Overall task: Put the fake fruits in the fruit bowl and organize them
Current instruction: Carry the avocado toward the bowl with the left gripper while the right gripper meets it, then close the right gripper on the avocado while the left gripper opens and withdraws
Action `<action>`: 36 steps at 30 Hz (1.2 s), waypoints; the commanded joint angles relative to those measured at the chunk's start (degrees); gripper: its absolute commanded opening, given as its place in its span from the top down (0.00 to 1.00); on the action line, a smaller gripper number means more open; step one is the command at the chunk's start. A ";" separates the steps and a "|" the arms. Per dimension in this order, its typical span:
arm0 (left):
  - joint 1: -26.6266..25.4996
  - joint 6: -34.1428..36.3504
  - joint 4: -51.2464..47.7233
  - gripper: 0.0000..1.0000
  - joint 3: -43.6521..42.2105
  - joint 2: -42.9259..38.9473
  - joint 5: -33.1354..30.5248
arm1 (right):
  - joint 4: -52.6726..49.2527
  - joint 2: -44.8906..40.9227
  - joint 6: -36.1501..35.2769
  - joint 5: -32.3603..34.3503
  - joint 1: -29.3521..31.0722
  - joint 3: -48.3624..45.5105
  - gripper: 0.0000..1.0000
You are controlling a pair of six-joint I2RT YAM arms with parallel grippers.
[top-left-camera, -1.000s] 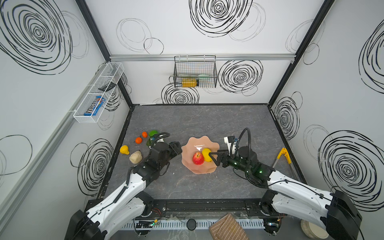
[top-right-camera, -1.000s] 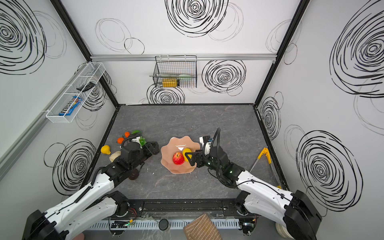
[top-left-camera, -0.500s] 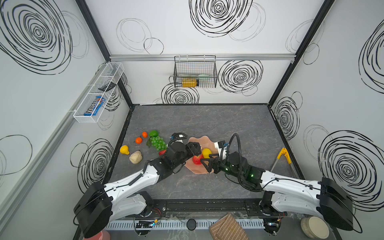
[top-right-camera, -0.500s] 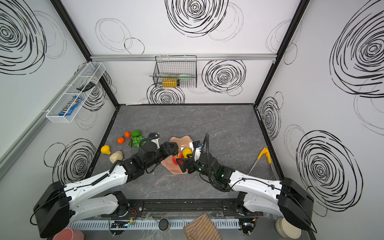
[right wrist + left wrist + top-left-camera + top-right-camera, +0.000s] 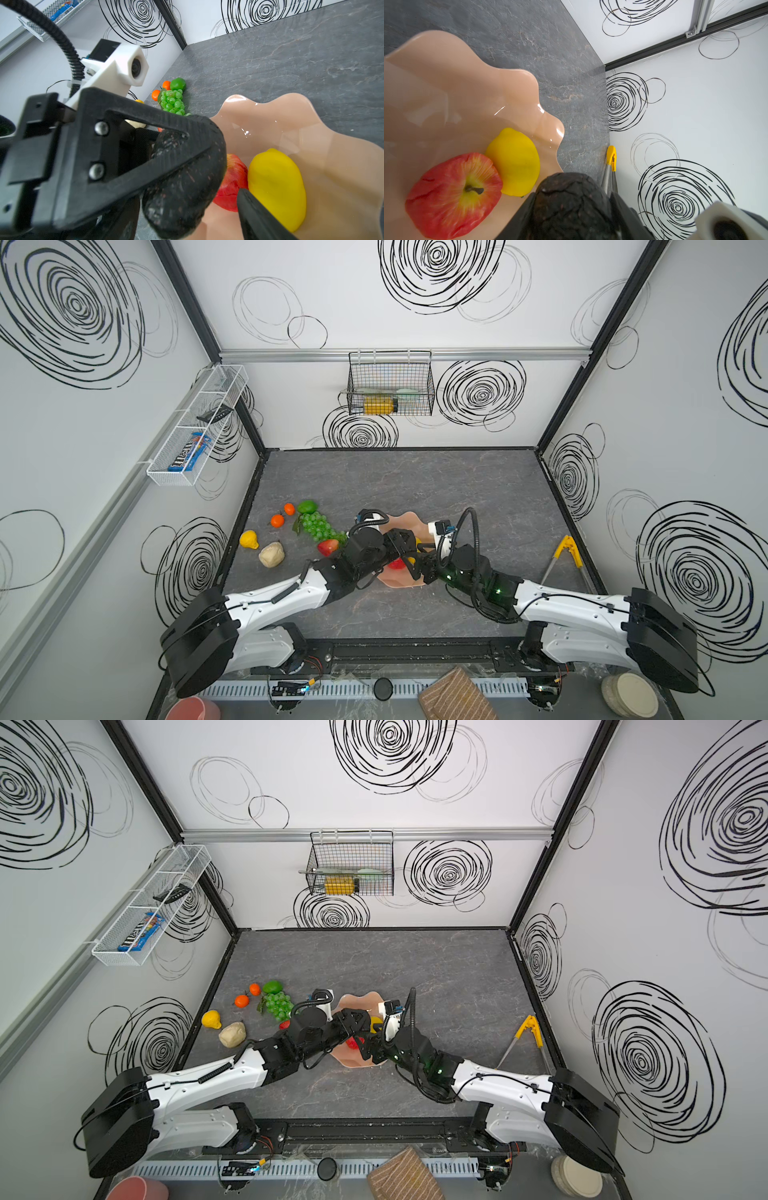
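The fruit bowl (image 5: 406,517) (image 5: 360,997) is a peach dish with a wavy rim, mid-table. A red apple (image 5: 452,195) (image 5: 233,187) and a yellow lemon (image 5: 515,162) (image 5: 276,187) lie in it, touching. My left gripper (image 5: 405,544) (image 5: 572,200) is shut on a dark wrinkled fruit (image 5: 571,207) (image 5: 182,187) just above the bowl's near side. My right gripper (image 5: 417,565) is open close beside that fruit; one of its fingers (image 5: 257,216) stands by the apple and lemon, with a gap to the dark fruit. On the table to the left lie a lime (image 5: 307,506), two oranges (image 5: 277,521), grapes (image 5: 318,526), a red fruit (image 5: 328,546), a yellow pear (image 5: 248,539) and a beige fruit (image 5: 272,554).
Yellow-handled tongs (image 5: 567,551) lie by the right wall. A wire basket (image 5: 390,383) hangs on the back wall and a white rack (image 5: 195,427) on the left wall. Below the front rail sit a salmon bowl (image 5: 193,709), a striped cloth (image 5: 453,697) and a cream container (image 5: 629,695).
My left arm has swung right, carrying the dark fruit from beside the bowl to over it. My right gripper has shifted left towards that fruit, and its jaws have narrowed.
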 commanded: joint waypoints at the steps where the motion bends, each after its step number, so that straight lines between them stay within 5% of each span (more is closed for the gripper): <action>1: -1.06 -0.95 4.25 0.46 2.26 0.82 0.73 | 3.58 0.54 -0.44 2.80 0.41 1.00 0.28; 12: -1.76 -0.96 4.48 0.43 2.11 1.70 0.85 | 5.56 -0.63 -1.53 4.68 0.76 0.00 0.57; 20: 0.40 2.61 2.88 0.22 2.26 0.51 1.26 | 0.58 -1.96 -1.69 5.95 0.68 0.99 0.62; 27: 8.53 14.66 -4.53 0.03 0.75 -8.83 -1.97 | -12.64 -4.29 -3.58 4.56 -2.69 4.06 0.62; 36: 17.57 32.15 -10.43 0.01 -6.17 -22.76 -14.75 | -23.80 -4.19 -7.84 -5.71 -3.47 5.45 0.62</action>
